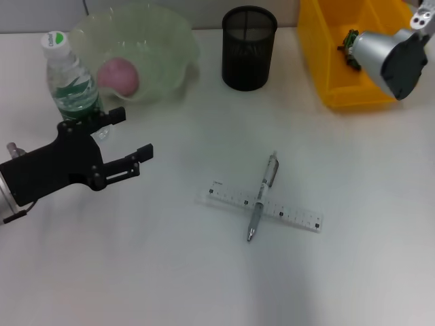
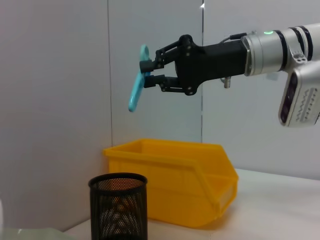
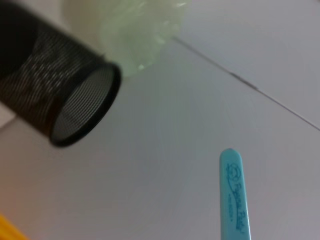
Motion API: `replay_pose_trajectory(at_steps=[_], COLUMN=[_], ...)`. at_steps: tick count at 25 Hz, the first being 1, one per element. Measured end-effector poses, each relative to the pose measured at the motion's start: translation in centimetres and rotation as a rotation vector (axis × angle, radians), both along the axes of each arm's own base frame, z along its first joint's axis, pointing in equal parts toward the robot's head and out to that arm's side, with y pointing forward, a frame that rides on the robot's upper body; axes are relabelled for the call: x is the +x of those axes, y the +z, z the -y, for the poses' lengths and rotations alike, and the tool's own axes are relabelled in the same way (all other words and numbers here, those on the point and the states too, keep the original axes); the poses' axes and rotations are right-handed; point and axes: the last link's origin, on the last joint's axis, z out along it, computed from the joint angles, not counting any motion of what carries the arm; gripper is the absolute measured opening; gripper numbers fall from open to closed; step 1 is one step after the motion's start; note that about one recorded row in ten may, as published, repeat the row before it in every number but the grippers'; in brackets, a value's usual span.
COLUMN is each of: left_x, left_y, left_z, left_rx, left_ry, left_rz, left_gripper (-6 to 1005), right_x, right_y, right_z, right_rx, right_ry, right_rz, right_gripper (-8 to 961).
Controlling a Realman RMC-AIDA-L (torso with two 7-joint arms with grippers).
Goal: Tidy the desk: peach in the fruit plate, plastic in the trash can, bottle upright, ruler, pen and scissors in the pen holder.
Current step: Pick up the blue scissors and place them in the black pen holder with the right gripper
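Note:
My right gripper (image 2: 147, 75) is shut on slim teal scissors (image 2: 136, 90), held high in the air above the yellow trash can (image 2: 170, 175) and the black mesh pen holder (image 2: 118, 205). The scissors' tip (image 3: 235, 195) also shows in the right wrist view, beside the pen holder's mouth (image 3: 82, 107). A silver pen (image 1: 264, 193) lies across a clear ruler (image 1: 292, 216) mid-table. The pink peach (image 1: 119, 75) sits in the pale green fruit plate (image 1: 170, 41). The bottle (image 1: 68, 75) stands upright. My left gripper (image 1: 129, 136) is open just in front of it, holding nothing.
The yellow trash can (image 1: 326, 61) stands at the back right with a small green and dark piece (image 1: 350, 47) inside. The pen holder (image 1: 249, 47) stands between it and the plate. My right arm (image 1: 394, 58) hangs over the bin.

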Motion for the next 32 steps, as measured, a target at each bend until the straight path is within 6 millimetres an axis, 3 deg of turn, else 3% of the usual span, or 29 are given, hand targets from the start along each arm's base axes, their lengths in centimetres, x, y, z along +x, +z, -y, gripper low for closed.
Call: replay_pose_trajectory(at_steps=[13,24,32], left_x=[0.0,0.3,0.5], left_y=[0.4,0.3,0.2], left_z=[-0.2,-0.5,-0.5], left_rx=[0.027,0.035,0.037], left_ry=[-0.005,-0.02,-0.034], left_rz=[-0.01,-0.011,-0.009], left_gripper=[834,834,835], right_x=[0.4,1.4,2.0], right_y=[-2.6,-5.4,-6.3], right_z=[0.7,1.3,1.0], right_rx=[0.13,0.161,0.185], right_ry=[0.109,0.136,0.136], right_rz=[0.337,0.533,0.626], right_gripper=[264,265,266])
